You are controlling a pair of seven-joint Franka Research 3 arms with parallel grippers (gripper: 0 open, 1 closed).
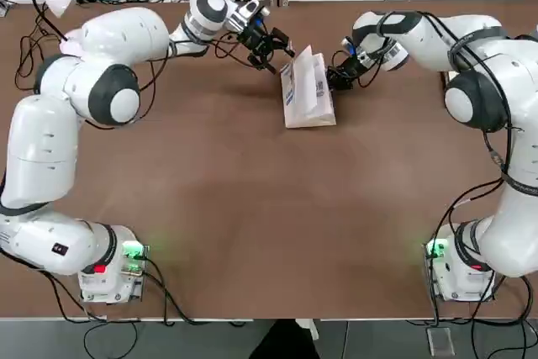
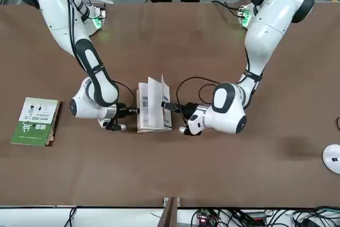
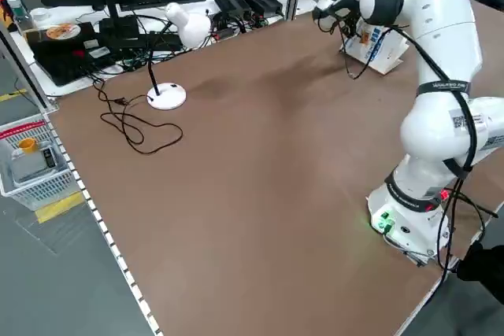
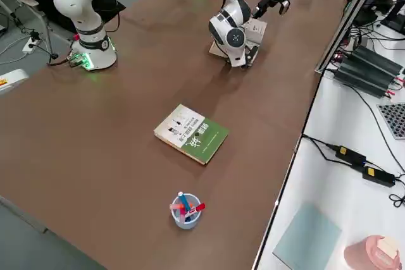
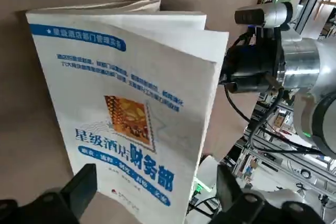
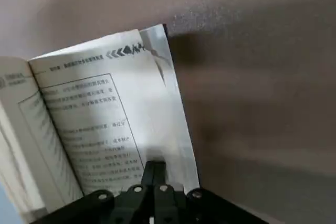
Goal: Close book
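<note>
- book (image 5: 131,103): partly open on surface (image 1: 227,208), between end effectors
- left end effector (image 5: 156,181): released, beside raised cover
- right end effector (image 6: 156,169): clenched, at open page

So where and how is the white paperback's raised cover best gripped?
Probably at its free edge, coming from the robot's left with one finger either side. The cover stands up thin and flat, its lettered face towards the left gripper, which waits open beside it, and that edge stands away from the spine.
</note>
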